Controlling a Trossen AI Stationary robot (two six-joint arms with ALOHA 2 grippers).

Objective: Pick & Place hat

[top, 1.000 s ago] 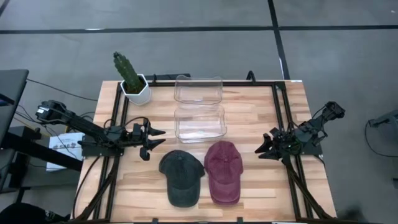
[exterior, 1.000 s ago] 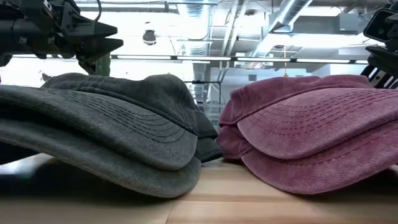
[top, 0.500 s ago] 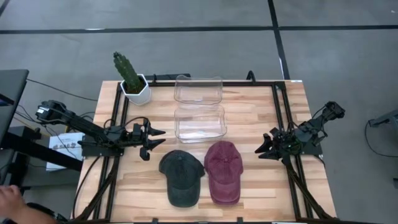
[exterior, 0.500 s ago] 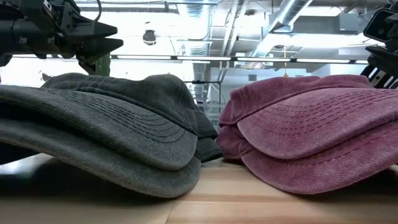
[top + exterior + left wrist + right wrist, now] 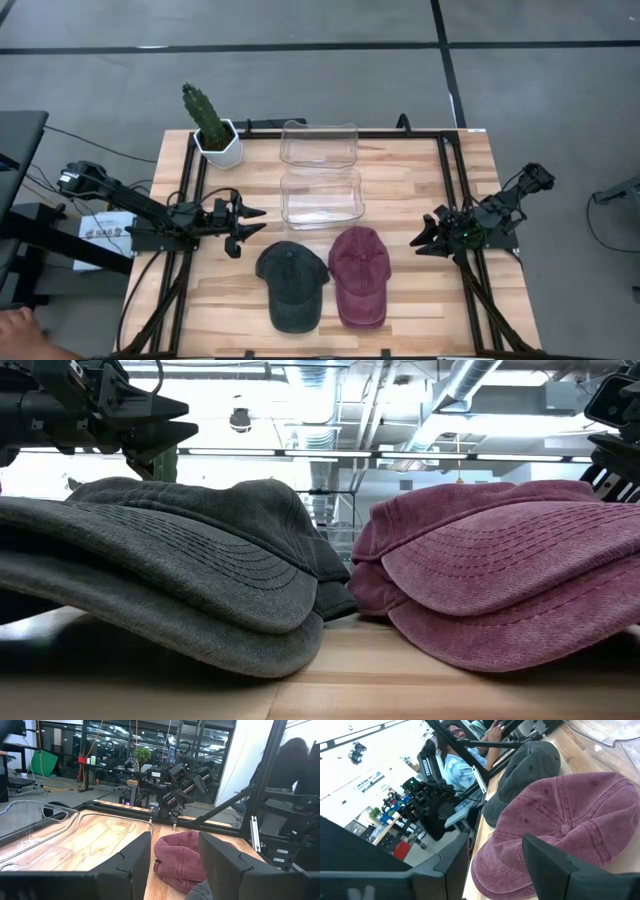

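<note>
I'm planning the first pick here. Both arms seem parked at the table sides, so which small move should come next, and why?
Probably swing the right hand inward over the red hat. Both hands are open and hold nothing; the right one already faces that hat, which lies flat beside the grey hat, just in front of the empty clear bins. The left hand waits at the left side.
</note>
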